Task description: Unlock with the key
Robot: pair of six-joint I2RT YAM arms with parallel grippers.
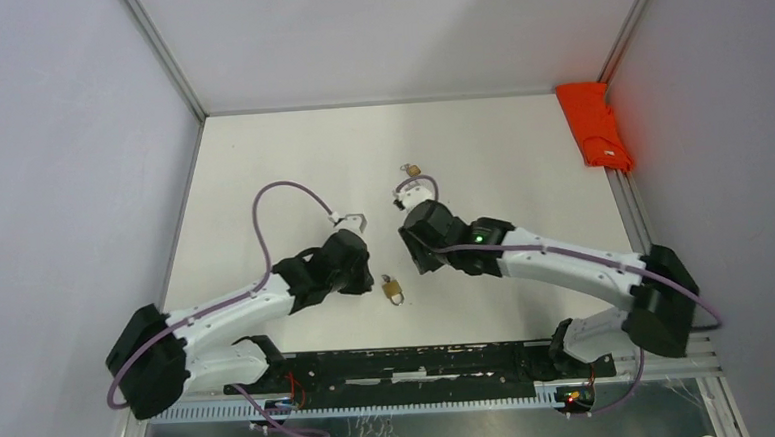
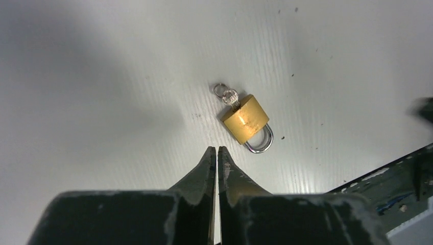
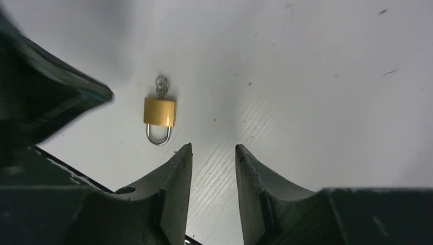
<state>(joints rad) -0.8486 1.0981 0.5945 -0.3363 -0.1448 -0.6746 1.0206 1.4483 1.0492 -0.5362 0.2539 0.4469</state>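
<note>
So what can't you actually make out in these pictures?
Key: left wrist view shows only head and ring; its blade is hidden inside the padlock.
Small brass thing: top view, too small to say whether it's a second lock.
Dark shape: right wrist view, blurred and cut by the left edge.
Orange object: top view, shape too vague to name.

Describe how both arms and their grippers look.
The left arm and right arm have white links, black joints and purple cables. A green light glows on the right arm. The left gripper and right gripper have dark, tapering, scuffed fingers.
</note>
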